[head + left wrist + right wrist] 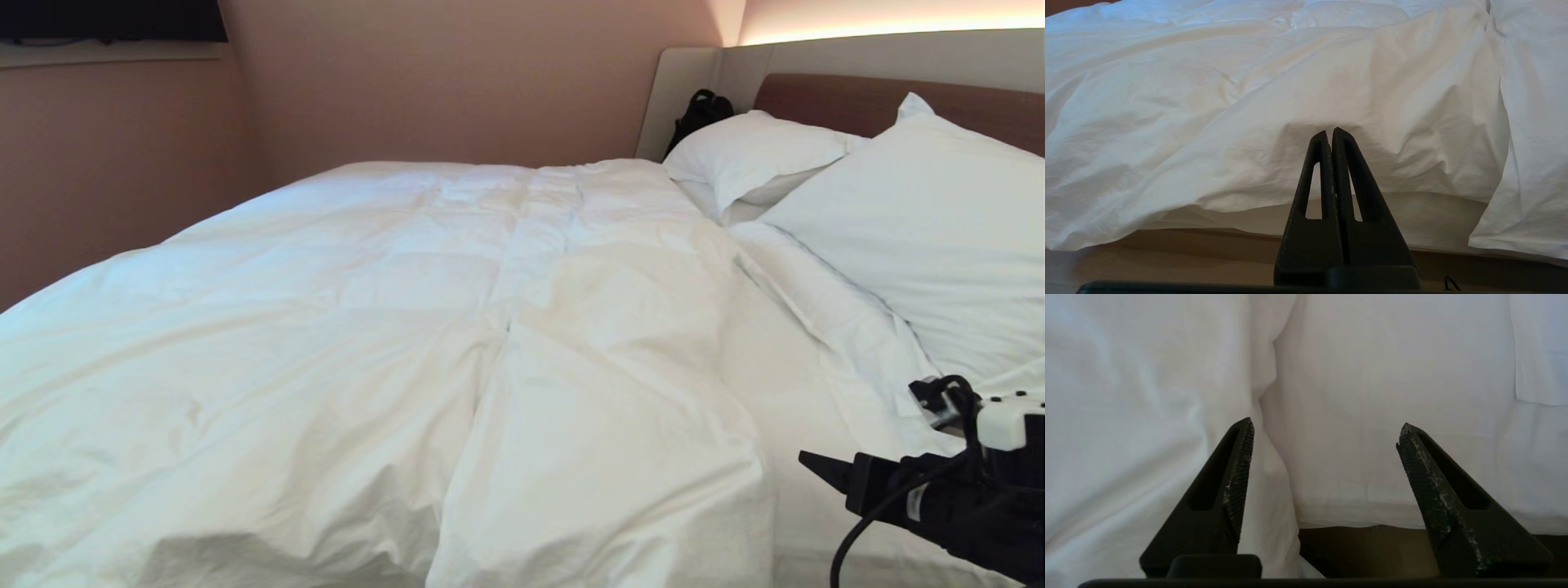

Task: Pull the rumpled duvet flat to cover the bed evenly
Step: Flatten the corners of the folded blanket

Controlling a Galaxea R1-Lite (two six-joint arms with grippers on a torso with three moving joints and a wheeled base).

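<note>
Two end effectors to weigh — only one near the work.

Head view: right end effector point(816, 467) at 5 o'clock in the frame, tip aimed toward 9 o'clock, over the near right side of the bed point(882, 102). Duvet point(424, 327) spread from there toward 10 o'clock, long centre crease running 12 to 6, top hem stopping short of the pillows point(914, 220).

Left wrist view: left end effector point(1330, 132) pressed shut, empty, level with the duvet's hanging side, clear of it — parked, probably.

Right wrist view: right end effector point(1325, 430) spread wide, gripping nothing; duvet edge running top to bottom beside the left finger, its fold line at 11. Nearer arm by far, so likely the one to close on that edge.
</note>
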